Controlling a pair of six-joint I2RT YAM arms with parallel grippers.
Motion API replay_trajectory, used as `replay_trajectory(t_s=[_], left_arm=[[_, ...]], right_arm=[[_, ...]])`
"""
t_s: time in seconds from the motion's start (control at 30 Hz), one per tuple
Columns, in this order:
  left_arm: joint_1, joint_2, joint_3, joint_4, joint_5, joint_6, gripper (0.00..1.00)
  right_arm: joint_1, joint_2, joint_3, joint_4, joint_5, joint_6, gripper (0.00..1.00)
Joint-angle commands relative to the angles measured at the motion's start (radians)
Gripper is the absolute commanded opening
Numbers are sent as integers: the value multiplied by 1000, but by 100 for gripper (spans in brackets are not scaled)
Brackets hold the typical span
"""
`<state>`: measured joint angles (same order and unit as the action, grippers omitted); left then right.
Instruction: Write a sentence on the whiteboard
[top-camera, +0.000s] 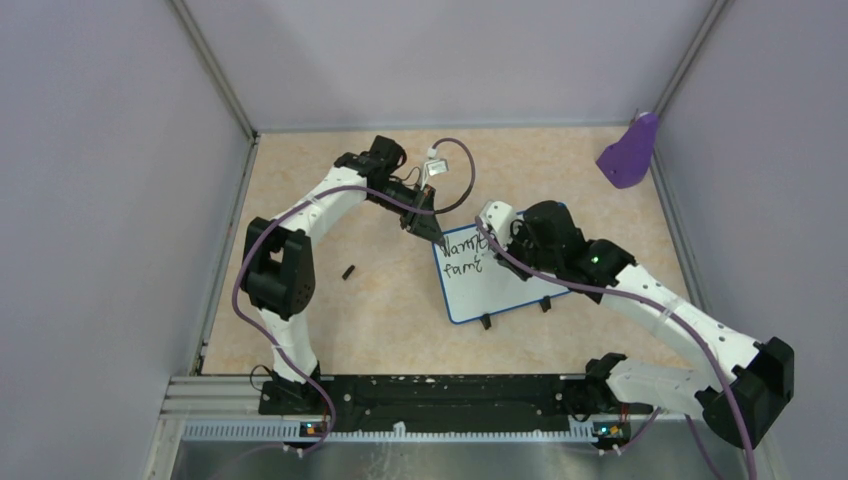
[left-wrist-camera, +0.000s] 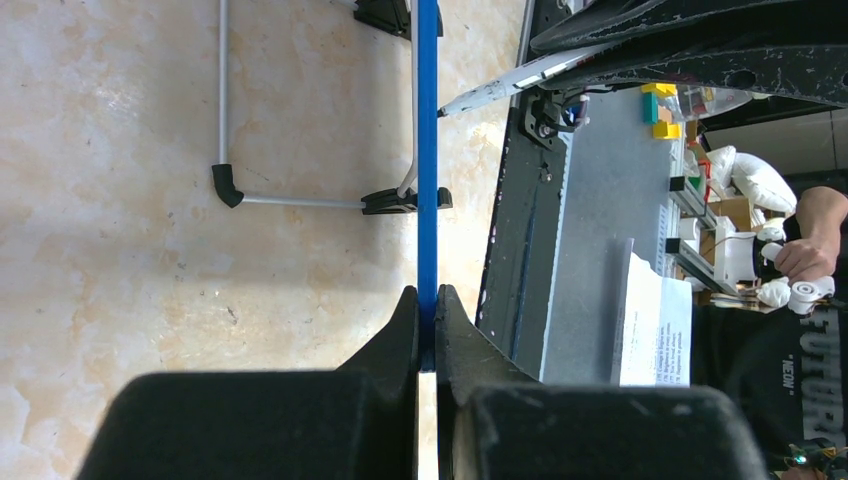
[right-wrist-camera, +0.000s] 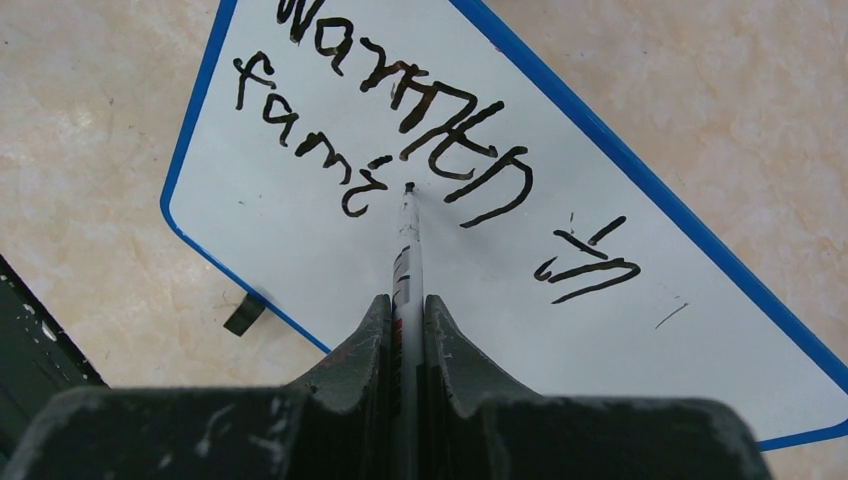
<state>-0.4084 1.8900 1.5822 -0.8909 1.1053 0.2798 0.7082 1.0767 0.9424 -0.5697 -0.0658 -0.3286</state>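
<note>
The whiteboard (top-camera: 500, 290) lies near the middle of the table (top-camera: 380, 320), set at a slant, with its two black feet (top-camera: 485, 321) on the edge nearest the arms. The left pincer (left-wrist-camera: 427, 330) is clamped on the board's thin blue rim at the far left corner. The right pincer (right-wrist-camera: 405, 310) is closed around a marker (right-wrist-camera: 406, 240), whose tip touches the white surface just beside the last stroke of the second line. The sentence (right-wrist-camera: 400, 100) so far reads "Warmth in" above "fami". A small black piece (top-camera: 348, 271) lies on the table to the board's left, and a purple scoop (top-camera: 630, 152) sits in the far right corner.
</note>
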Motion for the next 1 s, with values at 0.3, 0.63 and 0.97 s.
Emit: replay_trajectory(t_s=[0.3,0.63,0.97], left_arm=[[4,16,24,10,-8,19,0],[3,16,25,11,-7,15,0],[3,17,27,12,-7,15,0]], right_arm=[[-8,-7,-53,-49,-43,-34,0],[-9,-63,-4,-36,14,-16,0],[-9,-46,7,-6,-8,-13,0]])
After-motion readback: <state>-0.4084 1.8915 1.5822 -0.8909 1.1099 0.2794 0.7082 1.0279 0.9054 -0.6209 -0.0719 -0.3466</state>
